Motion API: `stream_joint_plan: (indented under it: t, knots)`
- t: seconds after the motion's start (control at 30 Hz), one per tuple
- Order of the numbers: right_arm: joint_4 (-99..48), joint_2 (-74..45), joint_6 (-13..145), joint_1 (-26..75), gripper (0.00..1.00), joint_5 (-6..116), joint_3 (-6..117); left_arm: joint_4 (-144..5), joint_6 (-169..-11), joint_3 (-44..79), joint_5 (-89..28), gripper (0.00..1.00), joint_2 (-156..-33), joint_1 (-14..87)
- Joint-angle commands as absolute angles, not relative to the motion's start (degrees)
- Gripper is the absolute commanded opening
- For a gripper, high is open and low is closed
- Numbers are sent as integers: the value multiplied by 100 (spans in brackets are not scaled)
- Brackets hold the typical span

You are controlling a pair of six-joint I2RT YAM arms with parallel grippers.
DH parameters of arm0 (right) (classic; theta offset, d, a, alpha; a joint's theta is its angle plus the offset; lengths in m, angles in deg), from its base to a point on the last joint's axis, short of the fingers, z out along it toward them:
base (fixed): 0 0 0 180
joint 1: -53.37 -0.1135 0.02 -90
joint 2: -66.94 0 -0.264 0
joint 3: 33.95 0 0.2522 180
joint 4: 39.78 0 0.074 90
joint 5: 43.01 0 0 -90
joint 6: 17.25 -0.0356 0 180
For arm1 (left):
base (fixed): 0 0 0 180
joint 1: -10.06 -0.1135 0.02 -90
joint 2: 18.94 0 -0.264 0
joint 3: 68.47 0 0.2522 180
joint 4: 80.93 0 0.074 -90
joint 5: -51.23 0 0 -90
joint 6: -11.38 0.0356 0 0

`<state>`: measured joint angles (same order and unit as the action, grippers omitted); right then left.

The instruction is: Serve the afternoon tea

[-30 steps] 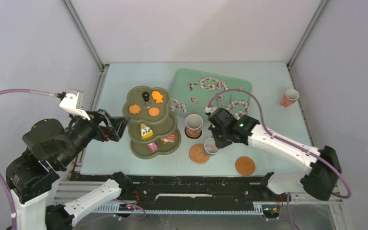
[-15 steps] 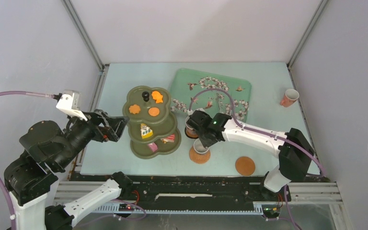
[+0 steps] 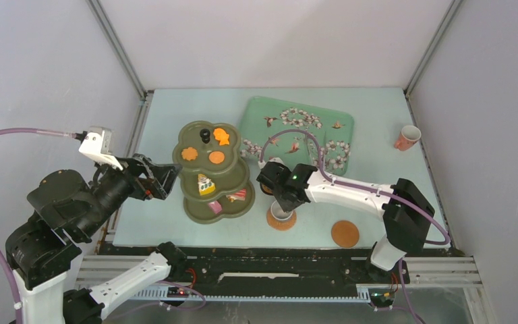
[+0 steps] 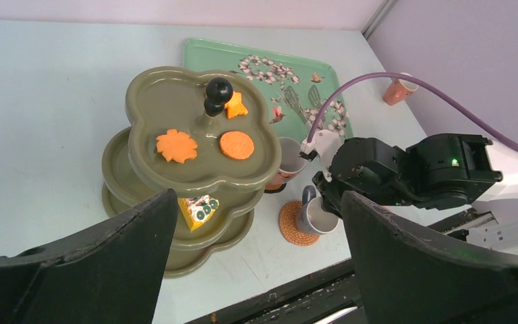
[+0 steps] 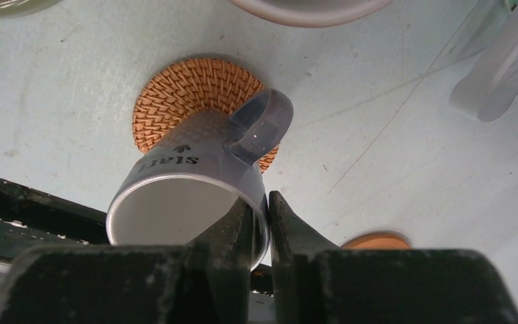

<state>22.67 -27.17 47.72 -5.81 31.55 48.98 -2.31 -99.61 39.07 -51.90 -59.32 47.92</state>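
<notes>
Top external: we note a pale table (image 3: pixel 155 223), grey walls (image 3: pixel 263 40).
Right gripper (image 5: pixel 262 206) clamps grey cup (image 5: pixel 182 169) rim on woven coaster (image 5: pixel 175 101); left gripper (image 4: pixel 257 202) fingers apart.

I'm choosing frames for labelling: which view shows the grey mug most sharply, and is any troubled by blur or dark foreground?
Right wrist view: grey mug crisp, lettering legible, woven coaster sharp, right gripper a dark mass below. Left wrist view: left gripper looms dark in front; mug small. Top view: even, soft light; mug partly hidden.
</notes>
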Motion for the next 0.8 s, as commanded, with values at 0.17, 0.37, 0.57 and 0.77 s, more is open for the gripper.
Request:
stream_joint_plan:
  t: [0.17, 0.37, 0.57, 0.77]
  knots:
    - [2576, -1985, 4604, -639, 50, 2825, 5371, -230, -9879, 4065, -5253, 98, -6015, 4811]
    - [3038, -525, 4121, -356, 59, 2154, 5162, -353, -9843, 3923, -5197, 98, -6020, 4807]
    - [4238, 468, 1838, 1315, 55, 2742, 3781, -358, -9724, 3967, -5169, 98, -6077, 4812]
    - [3918, 879, 778, 1797, 42, 3686, 2117, -395, -9689, 3908, -5112, 98, -6102, 4811]
